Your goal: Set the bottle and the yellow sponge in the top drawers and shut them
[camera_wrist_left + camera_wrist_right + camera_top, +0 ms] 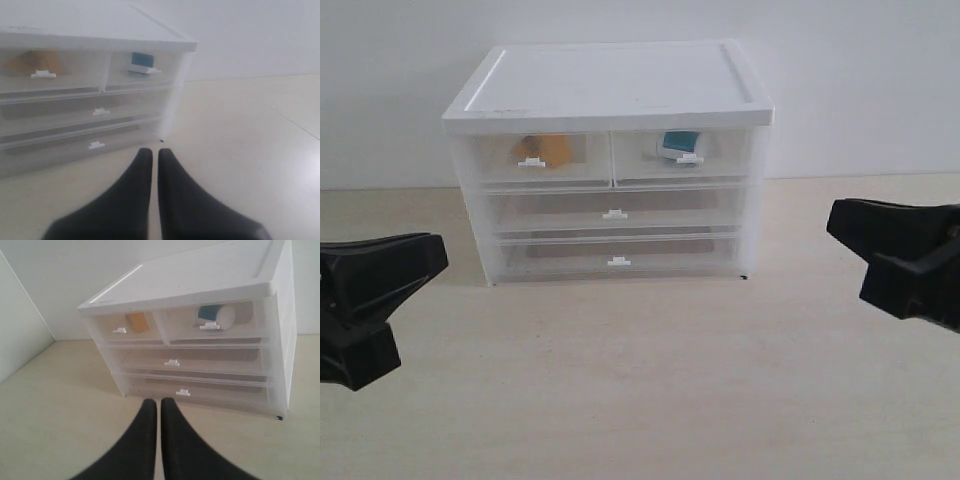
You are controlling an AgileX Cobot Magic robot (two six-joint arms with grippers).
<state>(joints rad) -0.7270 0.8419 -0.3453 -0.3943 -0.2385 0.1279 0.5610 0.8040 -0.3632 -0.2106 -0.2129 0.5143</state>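
Note:
A white cabinet (610, 85) stands at the back of the table with its two top drawers pushed in flush. The yellow sponge (544, 150) shows through the front of the top left drawer (500, 160). The bottle (678, 145), teal label outward, lies inside the top right drawer (725, 155). Both show again in the wrist views: sponge (136, 321), bottle (216, 316), sponge (30, 62), bottle (142, 59). My left gripper (438, 255) hangs shut and empty at the left, well short of the cabinet. My right gripper (835, 220) is shut and empty at the right.
Two full-width drawers (615, 213) sit shut below the top pair. A pale wooden tabletop (650, 380) stretches in front of the cabinet. A white wall (860, 80) stands behind it.

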